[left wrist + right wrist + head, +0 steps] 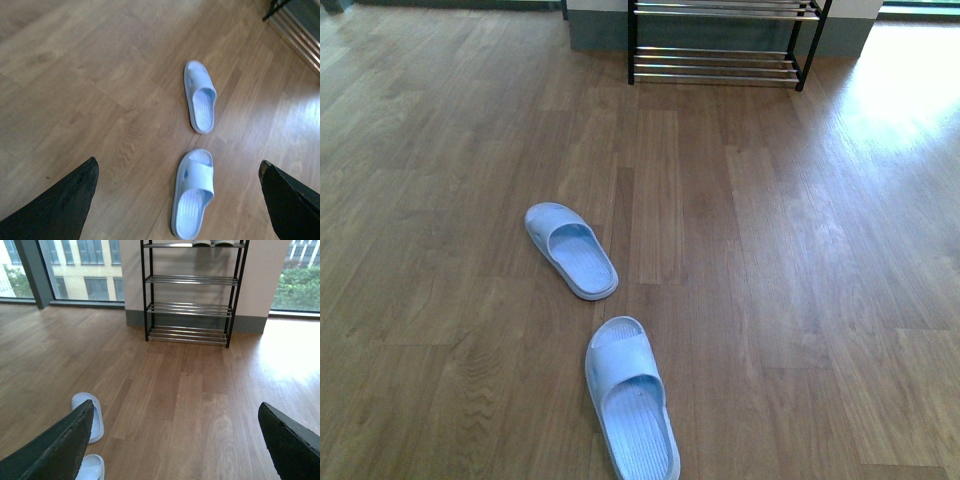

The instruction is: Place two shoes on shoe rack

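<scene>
Wood floor (770,300), slippers (200,97) below left tool (177,164) and right tool (175,407), both splayed.

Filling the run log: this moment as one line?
near slipper: on floor | far slipper: on floor | shoe rack: beyond both, untouched | left gripper: open, empty | right gripper: open, empty

Left pincer (177,161) and right pincer (175,402) have black tapered fingers (65,205).

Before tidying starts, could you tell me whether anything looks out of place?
Yes: the farther slide and the nearer slide lie apart on the floor, angled differently, well short of the shoe rack.
</scene>
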Robot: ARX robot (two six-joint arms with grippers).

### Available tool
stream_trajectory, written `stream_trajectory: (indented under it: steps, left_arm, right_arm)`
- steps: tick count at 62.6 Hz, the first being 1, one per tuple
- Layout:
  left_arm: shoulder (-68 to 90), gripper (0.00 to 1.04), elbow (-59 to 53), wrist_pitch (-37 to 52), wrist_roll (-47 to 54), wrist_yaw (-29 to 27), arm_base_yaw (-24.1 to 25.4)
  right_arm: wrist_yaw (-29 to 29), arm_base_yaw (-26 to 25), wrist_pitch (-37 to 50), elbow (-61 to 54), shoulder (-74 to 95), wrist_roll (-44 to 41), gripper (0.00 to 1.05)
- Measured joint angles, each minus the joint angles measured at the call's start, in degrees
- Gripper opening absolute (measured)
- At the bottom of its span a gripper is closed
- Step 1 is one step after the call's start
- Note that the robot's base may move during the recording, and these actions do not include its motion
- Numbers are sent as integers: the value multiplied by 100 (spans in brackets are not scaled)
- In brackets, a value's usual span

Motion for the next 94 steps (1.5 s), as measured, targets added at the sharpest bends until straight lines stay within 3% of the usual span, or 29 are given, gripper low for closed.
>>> stream_trajectory:
  steps: [15,26,32,42,54,94]
  left_arm:
    - [3521,95,1272,809,1379,9,-472]
    - [5110,95,2129,1174,2321,-74,-645]
    - [5982,95,2828,1239,2599,380,-684]
    - [7246,95,4111,931,2393,1633,-909]
    - [7925,95,4732,791,2024,2393,-1139]
    - [9600,95,6640,-393,2660,2275,-1537]
  right_arm:
    - [0,0,0,0,0,2,95]
    - [0,0,0,0,0,2,95]
    - [0,0,0,0,0,2,95]
    - [0,0,0,0,0,0,95]
    - [0,0,0,0,0,0,95]
    - [-2,0,0,0,0,2,95]
